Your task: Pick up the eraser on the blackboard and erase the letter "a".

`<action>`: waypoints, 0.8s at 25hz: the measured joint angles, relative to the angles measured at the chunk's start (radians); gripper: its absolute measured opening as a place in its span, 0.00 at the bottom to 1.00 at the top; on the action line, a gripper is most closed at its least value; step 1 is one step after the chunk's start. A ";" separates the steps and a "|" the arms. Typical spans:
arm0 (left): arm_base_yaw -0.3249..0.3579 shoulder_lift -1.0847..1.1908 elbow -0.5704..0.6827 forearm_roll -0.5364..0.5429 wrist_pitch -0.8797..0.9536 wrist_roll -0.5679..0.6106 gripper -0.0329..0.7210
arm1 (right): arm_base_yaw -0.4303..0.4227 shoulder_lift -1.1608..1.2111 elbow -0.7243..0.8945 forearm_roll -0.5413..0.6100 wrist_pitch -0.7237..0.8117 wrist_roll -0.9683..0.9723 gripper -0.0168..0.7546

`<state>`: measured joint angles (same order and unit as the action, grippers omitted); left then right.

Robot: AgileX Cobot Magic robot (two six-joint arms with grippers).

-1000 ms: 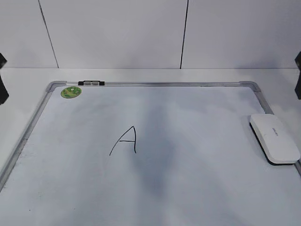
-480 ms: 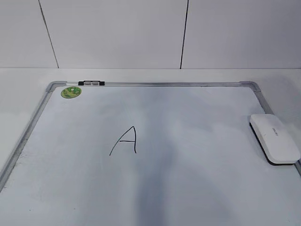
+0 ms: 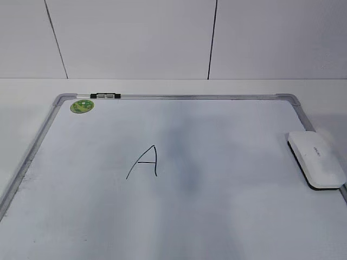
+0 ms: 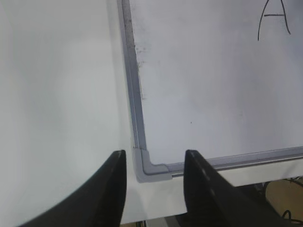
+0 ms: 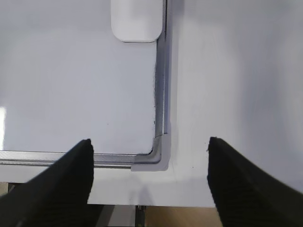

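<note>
Now both arms have left the exterior view. The eraser lies untouched at the blackboard's right edge, the letter unerased mid-board. Right gripper spread wide, left gripper parted; pickup not yet begun.

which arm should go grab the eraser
Right. The eraser lies at the blackboard's right edge, straight ahead of the open right gripper. The left gripper hangs over the opposite near corner.
</note>
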<state>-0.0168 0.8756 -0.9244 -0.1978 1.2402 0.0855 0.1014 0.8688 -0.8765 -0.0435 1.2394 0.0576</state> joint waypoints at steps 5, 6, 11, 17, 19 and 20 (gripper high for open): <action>0.000 -0.141 0.130 0.002 0.002 -0.002 0.47 | 0.000 -0.158 0.069 0.000 0.007 0.000 0.79; 0.000 -0.165 0.152 0.002 0.004 -0.002 0.47 | 0.000 -0.179 0.080 0.000 0.007 -0.002 0.79; -0.002 -0.240 0.243 0.004 0.004 -0.002 0.52 | 0.000 -0.258 0.155 0.000 0.009 -0.002 0.79; -0.002 -0.286 0.319 0.013 0.004 -0.003 0.70 | 0.000 -0.364 0.246 0.001 0.009 -0.012 0.79; -0.002 -0.296 0.334 0.016 0.004 -0.003 0.72 | 0.000 -0.391 0.270 -0.001 0.007 -0.014 0.79; -0.002 -0.302 0.341 0.018 0.004 -0.003 0.73 | 0.000 -0.406 0.282 -0.001 0.003 -0.014 0.79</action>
<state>-0.0186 0.5733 -0.5831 -0.1799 1.2439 0.0821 0.1014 0.4632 -0.5946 -0.0447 1.2420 0.0436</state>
